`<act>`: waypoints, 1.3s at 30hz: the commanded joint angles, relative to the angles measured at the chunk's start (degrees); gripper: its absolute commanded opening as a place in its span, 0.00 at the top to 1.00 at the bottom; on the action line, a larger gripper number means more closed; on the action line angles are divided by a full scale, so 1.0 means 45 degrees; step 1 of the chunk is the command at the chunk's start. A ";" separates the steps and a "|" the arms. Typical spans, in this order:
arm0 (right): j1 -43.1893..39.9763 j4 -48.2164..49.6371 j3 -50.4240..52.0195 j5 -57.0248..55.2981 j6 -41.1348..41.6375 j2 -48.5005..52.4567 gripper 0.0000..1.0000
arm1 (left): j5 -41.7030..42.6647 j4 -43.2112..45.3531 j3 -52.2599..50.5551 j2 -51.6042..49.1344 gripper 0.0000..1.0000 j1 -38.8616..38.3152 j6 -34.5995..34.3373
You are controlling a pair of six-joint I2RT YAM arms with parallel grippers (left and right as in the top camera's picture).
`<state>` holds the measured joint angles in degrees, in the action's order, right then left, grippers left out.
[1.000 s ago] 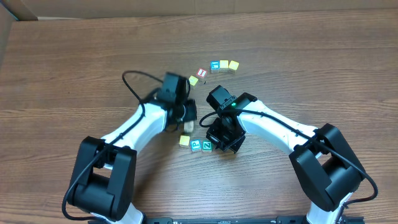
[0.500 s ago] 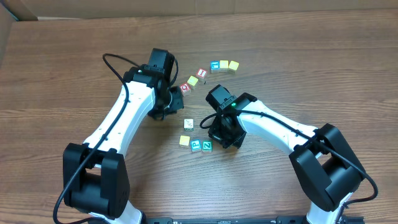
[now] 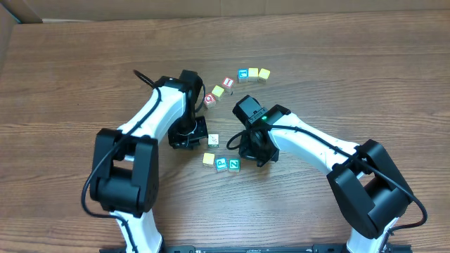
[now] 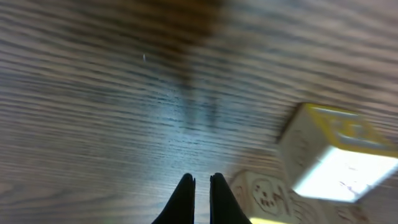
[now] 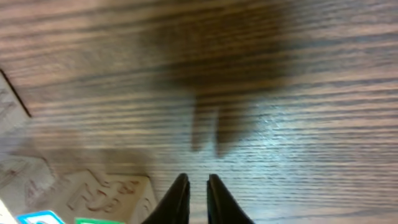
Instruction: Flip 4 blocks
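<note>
The table (image 3: 70,70) carries all cubes; 12 o'clock is its far edge in the overhead view.

My left arm (image 3: 151,119) is now folded back on itself. Half a second ago it reached out toward 12 o'clock. My right arm (image 3: 309,144) has barely changed its pose.

My left gripper (image 3: 188,135) has come down toward 6 o'clock and now sits just beside the whitish-cream block (image 3: 213,140), at that block's 9 o'clock. Its fingers are together and hold nothing. My right gripper (image 3: 254,149) has drawn slightly toward 12 o'clock and stands at the 1 o'clock side of the teal block (image 3: 233,165). The right wrist view shows only a thin slit between its fingers. I cannot tell whether they are closed or parting.

The four blocks lie where they lay half a second ago:
- The yellow block (image 3: 209,159) is at 6 o'clock of the whitish-cream block.
- The blue block (image 3: 221,164) is at 4 o'clock of the yellow block.
- The teal block is directly at 3 o'clock of the blue block.

The spare cubes (image 3: 243,74) remain well apart, toward 12 o'clock.
</note>
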<state>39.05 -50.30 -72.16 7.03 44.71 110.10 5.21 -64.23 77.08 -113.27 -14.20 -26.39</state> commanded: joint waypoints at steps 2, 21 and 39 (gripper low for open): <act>0.0049 -0.0078 -0.0044 0.0097 -0.0330 -0.0151 0.83 | 0.0913 -0.0117 0.0146 -0.0636 0.96 0.0019 0.0418; 0.0049 -0.0058 -0.0044 0.0549 -0.0330 -0.0151 0.83 | 0.1530 -0.1831 0.0151 -0.0797 0.96 0.0578 0.2317; -0.0627 -0.2103 -0.3745 0.0627 -0.3045 -0.0155 0.54 | 0.1535 -0.0194 0.1350 -0.0743 0.96 0.2161 0.1122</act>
<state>37.74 -57.21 -79.55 10.04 34.61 110.32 12.25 -64.88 78.59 -116.07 -9.02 -18.33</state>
